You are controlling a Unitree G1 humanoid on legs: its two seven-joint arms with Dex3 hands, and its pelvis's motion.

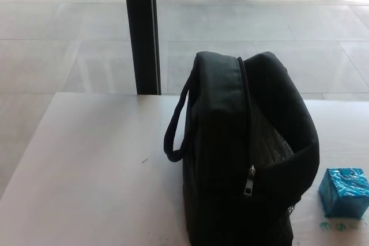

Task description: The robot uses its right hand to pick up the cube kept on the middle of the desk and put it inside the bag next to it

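A shiny blue cube [345, 192] sits on the white desk [86, 171] near the right edge of the picture. Just to its left stands a black bag [230, 159], upright, with its zipper undone and its top gaping toward the cube. A carry handle [176, 125] loops out on the bag's left side. Neither of my hands shows in the head view.
A dark vertical post [142, 30] rises behind the desk's far edge, with pale tiled floor [69, 38] beyond. Small green marks [334, 226] lie on the desk below the cube.
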